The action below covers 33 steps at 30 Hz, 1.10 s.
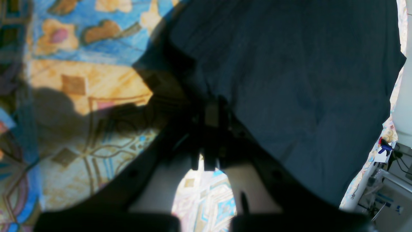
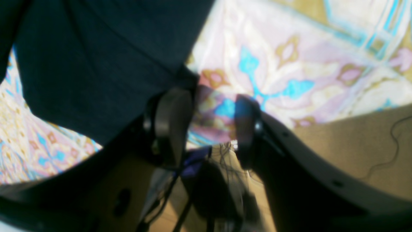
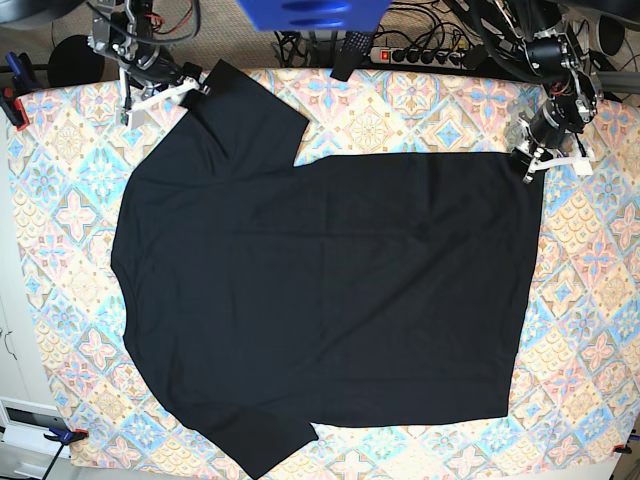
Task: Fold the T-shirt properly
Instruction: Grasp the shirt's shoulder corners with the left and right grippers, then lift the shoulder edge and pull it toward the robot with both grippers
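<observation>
T-shirt (image 3: pixel 320 300) lying spread flat on the patterned cloth (image 3: pixel 590 330), first fold apparently just starting. Left gripper (image 1: pixel 206 129) pinching shut on the far hem corner; right gripper (image 2: pixel 206 125) standing open beside the far sleeve edge, holding nothing. Needing next, likely: closing the right jaws on the sleeve, then lifting both corners together.

The left tool (image 3: pixel 530 160) is clamped tight with its arm reaching in from the far corner, while the right tool (image 2: pixel 206 125) stands with fingers parted.

One T-shirt (image 3: pixel 320 300), two end effectors (image 3: pixel 200 88) (image 3: pixel 527 160)
</observation>
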Available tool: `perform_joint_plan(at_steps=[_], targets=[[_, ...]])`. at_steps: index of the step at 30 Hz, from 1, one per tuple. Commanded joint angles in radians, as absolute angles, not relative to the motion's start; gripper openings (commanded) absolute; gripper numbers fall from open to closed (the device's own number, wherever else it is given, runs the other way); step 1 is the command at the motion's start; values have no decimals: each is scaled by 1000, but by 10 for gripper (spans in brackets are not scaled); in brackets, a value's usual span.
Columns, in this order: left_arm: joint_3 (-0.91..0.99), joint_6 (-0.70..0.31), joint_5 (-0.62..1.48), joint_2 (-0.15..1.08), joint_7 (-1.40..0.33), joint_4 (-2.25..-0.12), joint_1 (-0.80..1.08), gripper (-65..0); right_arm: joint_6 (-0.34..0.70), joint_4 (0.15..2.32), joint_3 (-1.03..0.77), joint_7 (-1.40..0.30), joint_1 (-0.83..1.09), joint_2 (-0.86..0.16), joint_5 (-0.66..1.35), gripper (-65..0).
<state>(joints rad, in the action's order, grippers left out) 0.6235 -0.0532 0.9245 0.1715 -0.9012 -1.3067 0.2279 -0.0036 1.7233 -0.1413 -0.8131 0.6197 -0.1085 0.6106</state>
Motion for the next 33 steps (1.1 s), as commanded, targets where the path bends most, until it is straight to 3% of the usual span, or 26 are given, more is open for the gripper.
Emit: perform_joint_plan(at_steps=[1,9,21,30,33], targets=[[616,-54,929,174,-937,-1313,229,-650,4,1719,-131,-812,611,-113,624,-391],[616,-54,929,174,-937,-1313,229,-650,5,1632,-114,-812,595,-113,748,-391],[616,-54,929,173,-937,-1313,231,-650,5,1606,-12,-812,516,-113,753,-400],[610,-54,928,174,-937,-1429,315,-650,5,1650,-35,-816,559,-122,754,-650],[610,-54,926,176,-937,-1477,351,-650,5,1684,-110,-820,604,-120,754,-649]])
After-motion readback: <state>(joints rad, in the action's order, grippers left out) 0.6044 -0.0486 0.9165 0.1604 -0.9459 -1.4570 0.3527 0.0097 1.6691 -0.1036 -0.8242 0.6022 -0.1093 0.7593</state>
